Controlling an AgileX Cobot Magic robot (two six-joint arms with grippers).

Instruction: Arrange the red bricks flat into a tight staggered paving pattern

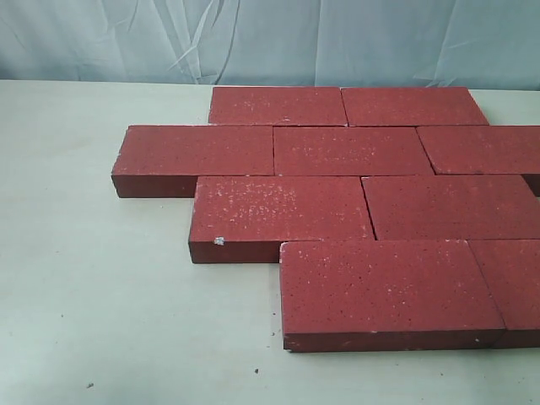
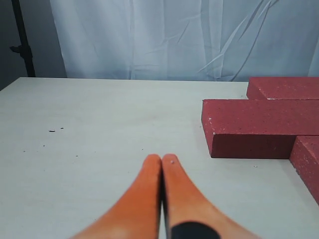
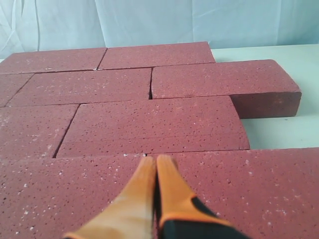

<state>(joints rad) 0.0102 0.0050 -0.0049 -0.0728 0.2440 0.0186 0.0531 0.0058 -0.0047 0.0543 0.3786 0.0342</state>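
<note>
Several red bricks (image 1: 353,150) lie flat on the pale table (image 1: 101,295) in staggered rows, edges tight together. The nearest row's brick (image 1: 384,287) sits at the front right. Neither gripper appears in the exterior view. In the left wrist view my left gripper (image 2: 162,158) is shut and empty over bare table, with brick ends (image 2: 259,127) off to one side. In the right wrist view my right gripper (image 3: 156,160) is shut and empty, hovering over the top face of a brick (image 3: 239,194) in the paved patch (image 3: 149,122).
A wrinkled pale blue backdrop (image 1: 270,38) hangs behind the table. A dark stand (image 2: 22,45) shows at the table's far corner in the left wrist view. Small dark specks (image 2: 52,130) lie on the table surface.
</note>
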